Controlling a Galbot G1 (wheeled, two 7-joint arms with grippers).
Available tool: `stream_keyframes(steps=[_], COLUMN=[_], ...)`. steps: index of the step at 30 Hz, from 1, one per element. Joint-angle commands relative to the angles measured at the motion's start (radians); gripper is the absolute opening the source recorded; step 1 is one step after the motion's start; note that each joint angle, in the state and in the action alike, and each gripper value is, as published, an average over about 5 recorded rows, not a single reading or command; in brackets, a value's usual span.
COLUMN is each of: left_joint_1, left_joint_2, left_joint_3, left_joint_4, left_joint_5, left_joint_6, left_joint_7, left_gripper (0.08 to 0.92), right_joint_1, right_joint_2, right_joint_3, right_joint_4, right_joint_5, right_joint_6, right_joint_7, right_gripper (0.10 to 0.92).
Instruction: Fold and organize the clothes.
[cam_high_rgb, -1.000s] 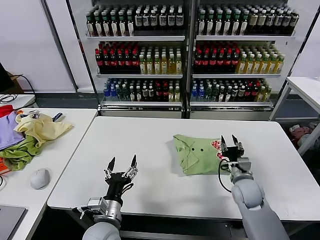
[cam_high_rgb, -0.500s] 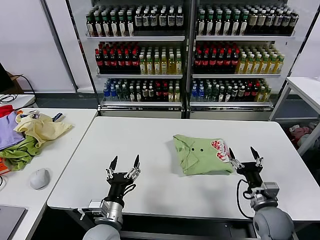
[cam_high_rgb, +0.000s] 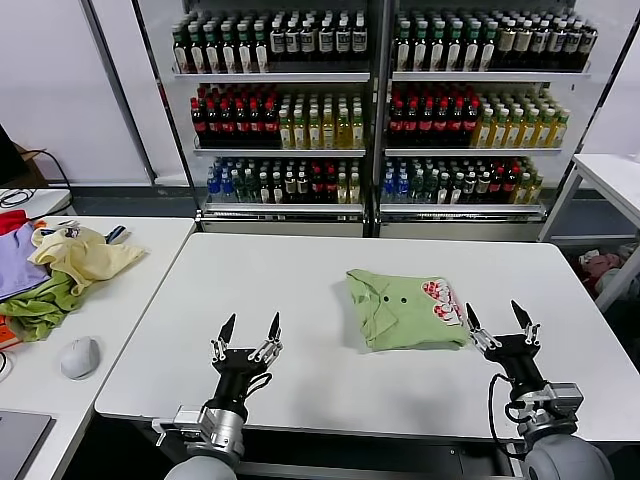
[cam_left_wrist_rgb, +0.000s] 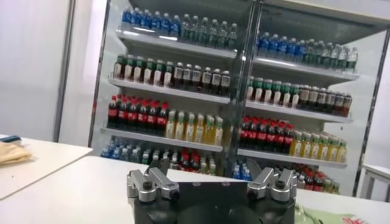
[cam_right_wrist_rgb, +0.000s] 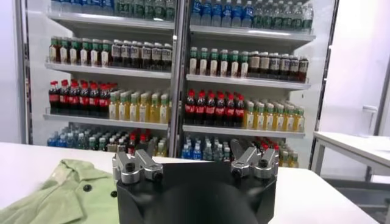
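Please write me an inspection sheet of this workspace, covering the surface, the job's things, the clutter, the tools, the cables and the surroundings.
Surface: white table, bare apart from the shirt.
Job's things: sage-green polo shirt lies folded into a compact rectangle on the table's right half, collar and buttons up, red-and-white print toward the right tool.
Clutter: on the side table to the left, a pale yellow garment, olive-green cloth, purple cloth and a grey mouse.
Tools: left tool open at the near edge, holding nothing; right tool open beside the shirt, not touching it.
Cables: black cable along the right arm.
Surroundings: drink coolers full of bottles behind the table.
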Motion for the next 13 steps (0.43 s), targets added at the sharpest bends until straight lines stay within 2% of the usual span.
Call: stream_keyframes(steps=[1, 13], left_joint_1=[0.016, 0.043], left_joint_2=[0.001, 0.000], left_joint_3=[-0.001, -0.014], left_joint_4=[-0.018, -0.050], left_joint_5=[0.013, 0.017], left_joint_6=[0.011, 0.040], left_joint_7=[0.006, 0.025], left_gripper=[0.823, 0.823], right_joint_1=[-0.043, -0.055], right_joint_2=[-0.004, -0.004], right_joint_3=[0.022, 0.021], right_joint_4=[0.042, 0.053], right_joint_5=[0.012, -0.001], right_joint_6=[-0.004, -0.012], right_joint_7=[0.001, 0.005], right_gripper=[0.823, 0.823])
